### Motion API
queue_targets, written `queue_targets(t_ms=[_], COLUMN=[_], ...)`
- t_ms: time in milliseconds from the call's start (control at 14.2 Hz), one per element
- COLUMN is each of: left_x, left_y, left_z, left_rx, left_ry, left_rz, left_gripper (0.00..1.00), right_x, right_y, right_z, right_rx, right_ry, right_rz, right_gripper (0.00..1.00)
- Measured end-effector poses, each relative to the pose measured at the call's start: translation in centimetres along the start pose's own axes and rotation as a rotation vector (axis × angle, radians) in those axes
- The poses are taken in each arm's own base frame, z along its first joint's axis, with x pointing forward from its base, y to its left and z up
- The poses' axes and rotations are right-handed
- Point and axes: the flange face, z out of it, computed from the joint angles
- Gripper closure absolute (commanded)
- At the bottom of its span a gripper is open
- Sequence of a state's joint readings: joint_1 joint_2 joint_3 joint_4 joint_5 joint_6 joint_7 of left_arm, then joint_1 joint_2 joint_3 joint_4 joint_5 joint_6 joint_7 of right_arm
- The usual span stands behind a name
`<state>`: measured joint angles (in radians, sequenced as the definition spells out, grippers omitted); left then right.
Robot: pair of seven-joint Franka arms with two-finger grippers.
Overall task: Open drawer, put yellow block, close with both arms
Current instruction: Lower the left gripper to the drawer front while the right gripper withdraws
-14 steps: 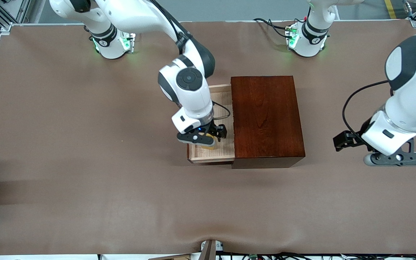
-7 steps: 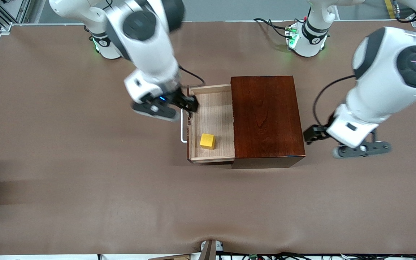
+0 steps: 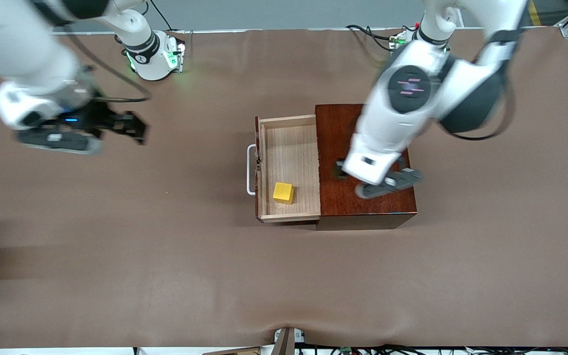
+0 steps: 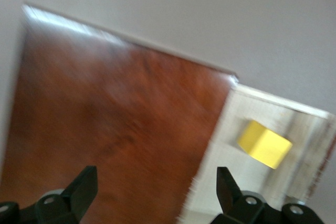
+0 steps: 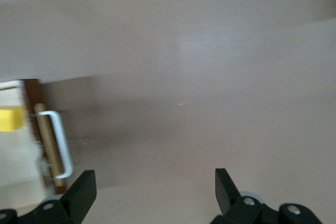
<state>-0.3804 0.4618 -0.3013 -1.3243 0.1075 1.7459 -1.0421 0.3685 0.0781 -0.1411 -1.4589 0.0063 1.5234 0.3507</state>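
Note:
The drawer (image 3: 289, 148) of the dark wooden box (image 3: 336, 128) stands pulled out toward the right arm's end, its white handle (image 3: 250, 170) at the front. The yellow block (image 3: 283, 192) lies inside it, at the corner nearer the front camera. My left gripper (image 3: 339, 170) hangs open and empty over the box top; the left wrist view shows my gripper (image 4: 156, 187), the box top (image 4: 105, 129) and the block (image 4: 264, 144). My right gripper (image 3: 126, 125) is open and empty over bare table toward the right arm's end; the right wrist view shows my gripper (image 5: 153, 184) and the handle (image 5: 58, 140).
The brown table cover (image 3: 165, 246) spreads all round the box. The two arm bases stand along the table edge farthest from the front camera, the right arm's (image 3: 153, 54) and the left arm's (image 3: 402, 44), with cables beside the left arm's.
My right gripper let go of the yellow block in the drawer, then swung away toward the right arm's end. My left arm swung from its end of the table to over the box.

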Motion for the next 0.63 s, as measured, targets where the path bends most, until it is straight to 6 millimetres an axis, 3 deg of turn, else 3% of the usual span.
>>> queue_targets(t_ms=[211,352,493,634], left_x=[-6.1,-9.2,-11.3,-12.3], left_y=[5.3,7.8,9.6,11.2], left_z=[2.6,3.5,4.0,4.7], left_rx=[-0.029,-0.067,-0.119,-0.193], left_ry=[-0.002,-0.002,-0.004,-0.017], left_rz=[-0.180,-0.288,-0.402,-0.533], left_gripper=[0.00,0.00,0.00,0.00], right_x=[0.2,0.4,0.7,0.9], right_y=[8.7,12.8,15.3,16.2], right_z=[-1.1,-1.1,-0.6,-0.3], right_rx=[0.007,0.009,0.009,0.009], right_ry=[0.008,0.007,-0.001,-0.003], right_rz=[-0.036,-0.037,-0.019,-0.005], right_gripper=[0.00,0.00,0.00,0.00])
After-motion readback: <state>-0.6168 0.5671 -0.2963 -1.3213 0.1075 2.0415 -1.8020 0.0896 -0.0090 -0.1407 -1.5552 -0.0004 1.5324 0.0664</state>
